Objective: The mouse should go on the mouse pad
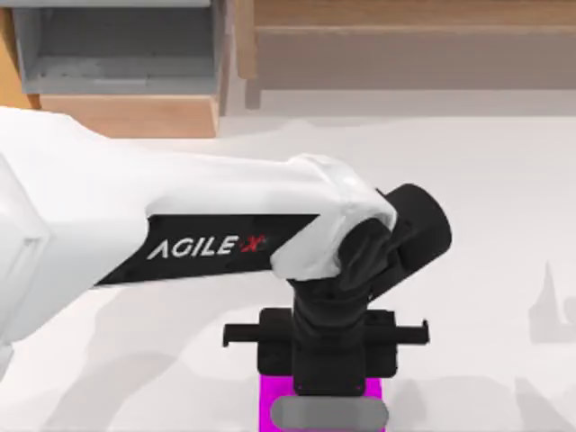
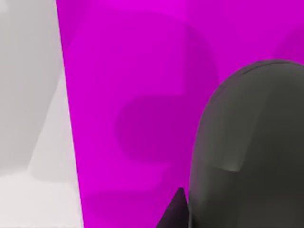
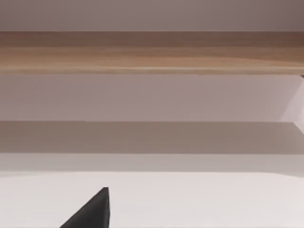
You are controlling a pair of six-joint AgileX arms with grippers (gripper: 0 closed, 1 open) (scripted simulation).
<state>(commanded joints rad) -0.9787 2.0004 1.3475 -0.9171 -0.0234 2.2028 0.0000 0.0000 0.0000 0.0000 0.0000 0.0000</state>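
Mouse (image 1: 328, 413) first: from the top view I see it as a dark grey rounded block lying on the mouse pad (image 1: 273, 396), at the near edge of the tabletop (image 1: 486, 225) a little right of centre. The pad's bright magenta shows on either side of the black wrist above it. My left arm reaches in from the left across the tabletop, and its left hand (image 1: 326, 360) hangs directly over the pad, just behind the mouse. From up here I cannot tell whether its fingers are spread or pressed together, nor whether they touch the mouse. Beyond the tabletop stand a grey bin (image 1: 117, 54) and a wooden shelf (image 1: 405, 40).

On the left wrist view, the pad (image 2: 133, 109) takes up most of the picture, with a strip of pale tabletop (image 2: 28, 95) beside its straight edge. A dark grey rounded shape rises at one side, very close to the camera; I cannot say for sure what it is. A small black fingertip (image 2: 173, 211) pokes in next to it. Soft shadows lie over the magenta.

On the right wrist view, I look across bare tabletop (image 3: 190, 199) to a wooden rail (image 3: 152, 52) along a pale wall. One black finger (image 3: 92, 211) of the right hand juts in at the edge; whether that hand is spread or pressed together I cannot tell.
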